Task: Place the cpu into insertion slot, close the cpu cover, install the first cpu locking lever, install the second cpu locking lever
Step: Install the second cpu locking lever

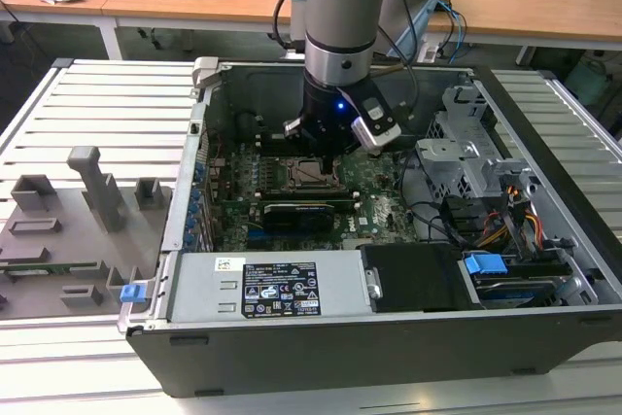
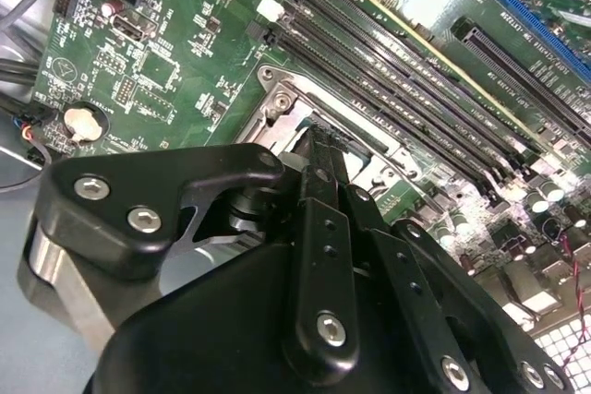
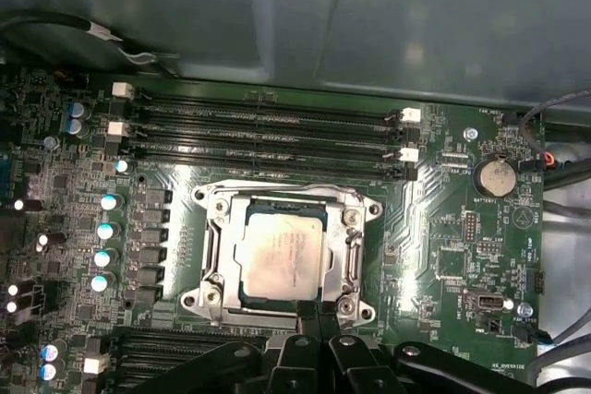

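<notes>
Your cpu (image 3: 280, 259) sits flat in the insertion slot (image 3: 242, 294), silvery-grey top facing up, square, so no real long axis; its edges run parallel to the socket frame and to the memory slots (image 3: 268, 131) beside it. The cpu cover (image 3: 282, 208) is down around the chip, a silvery metal frame with screw posts at the corners and the chip showing through its window.

Your end effector (image 3: 309, 313) hovers just over the socket edge that faces one bank of memory slots. Its black fingers (image 2: 323, 219) are drawn together into a narrow tip, nothing between them; contact with the frame can't be told.

In the exterior view the arm reaches down into the open computer case (image 1: 185, 191), above the green motherboard (image 1: 374, 196), case resting on the slatted worktop (image 1: 107, 104).
</notes>
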